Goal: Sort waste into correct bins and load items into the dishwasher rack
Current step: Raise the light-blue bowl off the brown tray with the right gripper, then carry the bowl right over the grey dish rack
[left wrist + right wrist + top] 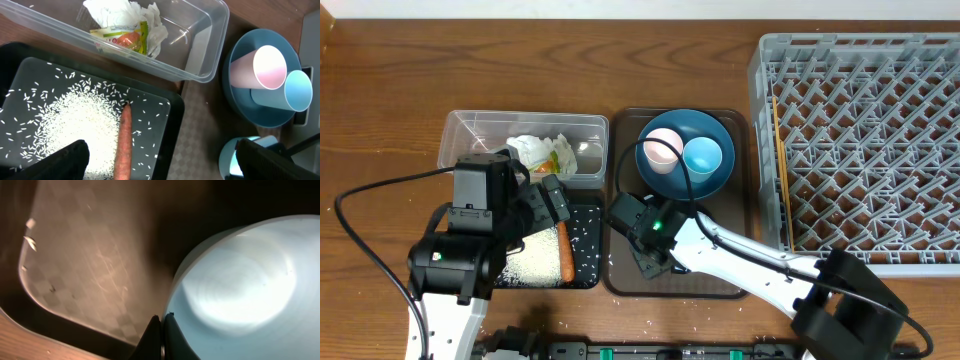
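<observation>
A light-blue bowl [240, 285] sits on the brown serving tray [85, 260], and my right gripper [161, 325] is shut on its rim, one finger inside and one outside. From overhead, that gripper [638, 238] hides the bowl. The bowl's edge [235, 155] shows in the left wrist view. My left gripper [165, 165] hangs open over the black tray [170, 107], which holds rice grains [75, 120] and a carrot piece [123, 145]. Crumpled paper with a wrapper [127, 25] lies in the clear tub [205, 45]. A pink cup [662, 148] and a light-blue cup [702, 156] lie on the blue plate [686, 180].
The grey dishwasher rack [865, 150] fills the right side, with a chopstick [778, 150] along its left inner wall. A few rice grains [650, 322] lie scattered on the wooden table in front. A black cable [380, 190] loops at the left.
</observation>
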